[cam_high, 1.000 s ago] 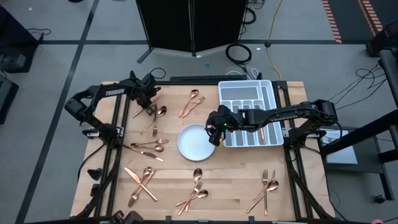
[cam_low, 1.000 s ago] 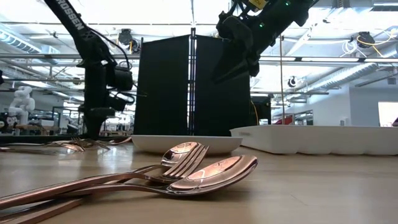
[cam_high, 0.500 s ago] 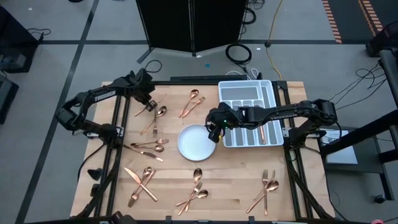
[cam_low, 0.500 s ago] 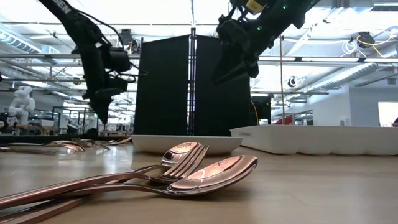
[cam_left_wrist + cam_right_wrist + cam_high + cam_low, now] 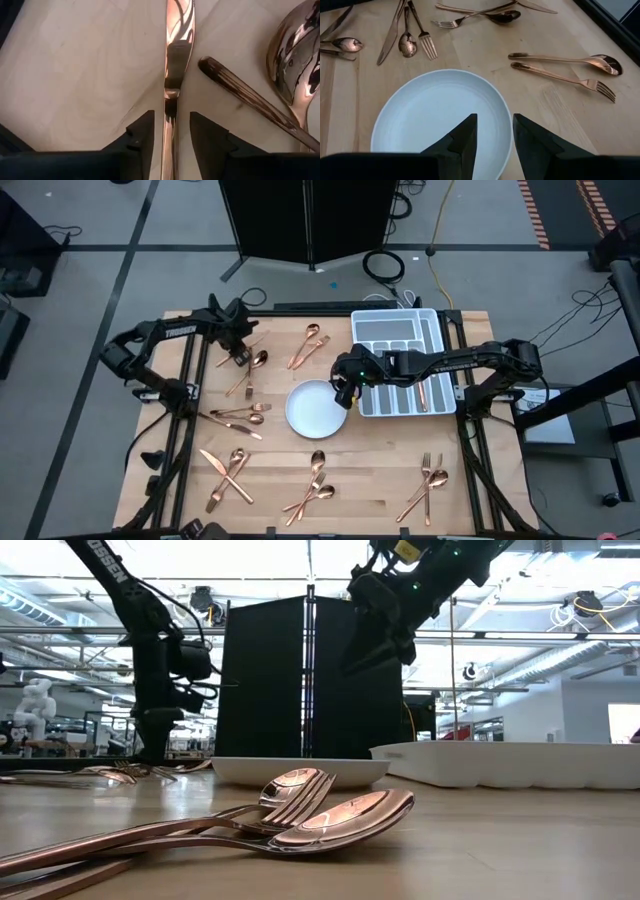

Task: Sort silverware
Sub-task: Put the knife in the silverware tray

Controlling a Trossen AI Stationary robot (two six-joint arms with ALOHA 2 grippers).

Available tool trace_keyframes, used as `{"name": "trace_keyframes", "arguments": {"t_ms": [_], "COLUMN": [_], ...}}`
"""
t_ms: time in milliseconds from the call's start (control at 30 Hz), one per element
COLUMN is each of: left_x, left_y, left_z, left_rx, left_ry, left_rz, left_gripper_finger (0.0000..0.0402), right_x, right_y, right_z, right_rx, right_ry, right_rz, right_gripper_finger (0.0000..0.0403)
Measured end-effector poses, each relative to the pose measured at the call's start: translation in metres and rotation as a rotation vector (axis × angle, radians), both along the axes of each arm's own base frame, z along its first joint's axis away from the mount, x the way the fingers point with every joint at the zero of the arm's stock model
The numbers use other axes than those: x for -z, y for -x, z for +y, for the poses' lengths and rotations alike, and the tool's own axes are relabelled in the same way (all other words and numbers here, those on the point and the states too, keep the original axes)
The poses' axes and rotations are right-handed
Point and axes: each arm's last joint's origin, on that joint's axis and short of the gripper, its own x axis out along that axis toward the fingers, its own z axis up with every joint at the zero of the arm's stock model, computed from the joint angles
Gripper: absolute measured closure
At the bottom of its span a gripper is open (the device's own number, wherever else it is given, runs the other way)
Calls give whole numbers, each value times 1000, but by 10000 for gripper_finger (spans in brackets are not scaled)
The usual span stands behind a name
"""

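Our left tool point(image 5: 170, 137) straddles the knife point(image 5: 177, 60), fingers apart, ungripped; off-centre closing could skid it into the spoon point(image 5: 295, 55); right tool point(image 5: 495, 137) hangs parted, empty, over the plate point(image 5: 420, 115).

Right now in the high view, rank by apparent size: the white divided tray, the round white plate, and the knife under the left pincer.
1. White divided tray, largest.
2. Round white plate, clearly smaller than the tray.
3. Knife at the left pincer, slimmest and partly hidden, so its full length is unsure.

Rose-gold silverware point(image 5: 238, 416), white plate point(image 5: 310, 408), white tray point(image 5: 400, 330), pale wood table point(image 5: 380, 470).
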Motion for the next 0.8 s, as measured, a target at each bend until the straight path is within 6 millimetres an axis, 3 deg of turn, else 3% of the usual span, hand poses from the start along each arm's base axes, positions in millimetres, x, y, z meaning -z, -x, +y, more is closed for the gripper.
{"name": "trace_keyframes", "arguments": {"t_ms": [233,667,800], "left_x": [0,17,17], "left_y": [-2,-4,-4], "left_z": [3,5,5], "left_rx": [8,33,39], "left_ry": [-27,41,45], "left_rz": [-18,32,34], "left_gripper_finger": [273,275,290], "right_x": [0,1,1], "right_y": [0,1,1], "right_z": [0,0,0], "right_rx": [-2,-2,-2], "right_ry": [1,0,1], "right_rz": [7,8,9], "right_gripper_finger": [287,287,287]}}
